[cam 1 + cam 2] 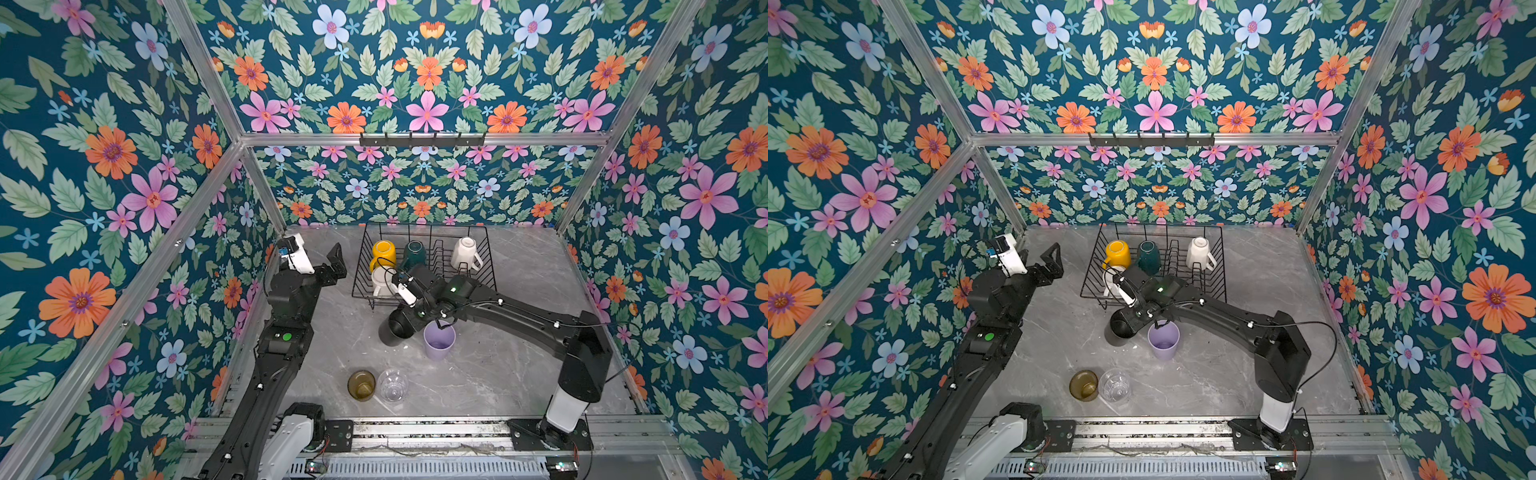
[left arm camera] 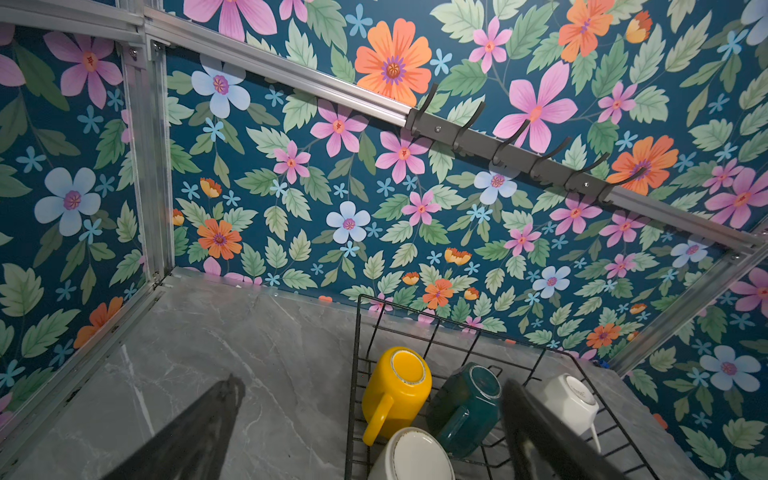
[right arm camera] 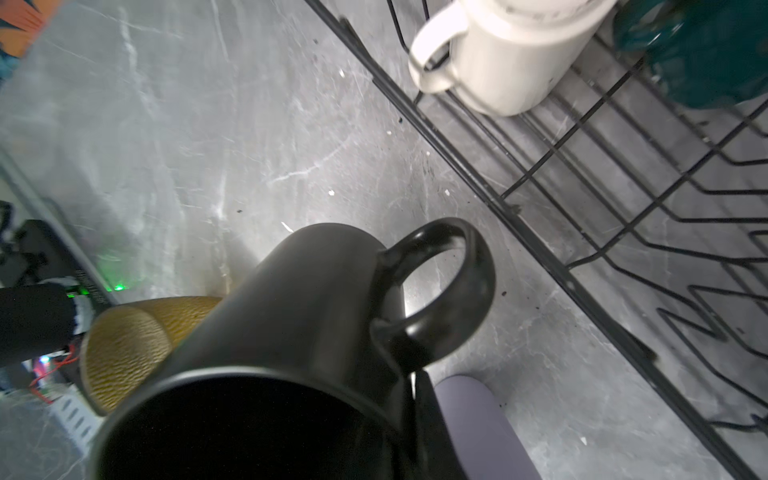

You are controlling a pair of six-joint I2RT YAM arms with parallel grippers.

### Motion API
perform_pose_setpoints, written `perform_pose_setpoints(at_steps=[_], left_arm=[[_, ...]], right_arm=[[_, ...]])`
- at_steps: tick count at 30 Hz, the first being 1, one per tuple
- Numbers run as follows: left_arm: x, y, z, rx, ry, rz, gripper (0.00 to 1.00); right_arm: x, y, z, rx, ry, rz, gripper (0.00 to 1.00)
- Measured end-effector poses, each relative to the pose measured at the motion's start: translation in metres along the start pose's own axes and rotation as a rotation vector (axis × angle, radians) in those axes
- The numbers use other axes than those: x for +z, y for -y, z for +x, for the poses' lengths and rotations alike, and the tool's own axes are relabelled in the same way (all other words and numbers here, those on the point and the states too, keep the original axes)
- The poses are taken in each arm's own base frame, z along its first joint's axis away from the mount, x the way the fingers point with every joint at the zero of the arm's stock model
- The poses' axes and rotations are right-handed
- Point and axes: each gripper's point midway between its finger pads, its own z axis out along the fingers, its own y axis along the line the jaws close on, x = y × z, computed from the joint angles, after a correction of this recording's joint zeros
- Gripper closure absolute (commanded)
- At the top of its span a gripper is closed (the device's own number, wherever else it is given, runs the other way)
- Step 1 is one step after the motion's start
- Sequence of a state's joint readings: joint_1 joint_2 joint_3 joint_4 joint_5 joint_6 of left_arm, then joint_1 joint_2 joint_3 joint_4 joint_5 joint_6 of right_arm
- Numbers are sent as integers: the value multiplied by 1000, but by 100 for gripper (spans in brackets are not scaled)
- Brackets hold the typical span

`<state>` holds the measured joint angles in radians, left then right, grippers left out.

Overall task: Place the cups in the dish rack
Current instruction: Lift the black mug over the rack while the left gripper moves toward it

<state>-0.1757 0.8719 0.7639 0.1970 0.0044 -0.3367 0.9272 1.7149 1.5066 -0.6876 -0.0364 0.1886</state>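
left arm folded, wrist raised | left pincer (image 1: 336, 257) spread wide, empty, dish rack (image 1: 426, 225) just right of it | right arm stretched toward centre | right pincer (image 1: 417, 320) clamped on tilted black mug (image 1: 395, 330) rim, rack just beyond, lilac tumbler (image 1: 439, 345) beside

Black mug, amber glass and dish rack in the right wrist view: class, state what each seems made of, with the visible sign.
Black mug: likely ceramic, satin glaze; thick handle, soft sheen.
Amber glass: translucent glass or plastic, unclear which; rippled surface.
Dish rack: probably coated metal; thin black bent wires.
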Motion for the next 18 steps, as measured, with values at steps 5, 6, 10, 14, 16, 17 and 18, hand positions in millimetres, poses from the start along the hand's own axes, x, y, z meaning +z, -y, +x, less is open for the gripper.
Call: perform_pose_setpoints(at_steps=[5,6,10,14,16,17,18], left_arm=[[1,17,0,-18,5,100,0],[2,21,0,-26,4,127,0],[6,41,6,-27,-30,237,1],[9,65,12,-41,-80,377,2],[10,76,17,-46,-104,450,2],[9,83,20,-60,-122,495,3],[9,89,23,-69,-137,541,3]], right_arm=[[-45,14,-14,76,138,-69,100],[-53,21,-16,108,171,-80,100],[-72,54,-17,237,252,-105,100],[-85,69,-13,307,311,-140,100],[-91,73,-12,306,347,-136,100],[-94,73,-11,296,367,-136,100],[-97,72,-11,277,388,-137,100]])
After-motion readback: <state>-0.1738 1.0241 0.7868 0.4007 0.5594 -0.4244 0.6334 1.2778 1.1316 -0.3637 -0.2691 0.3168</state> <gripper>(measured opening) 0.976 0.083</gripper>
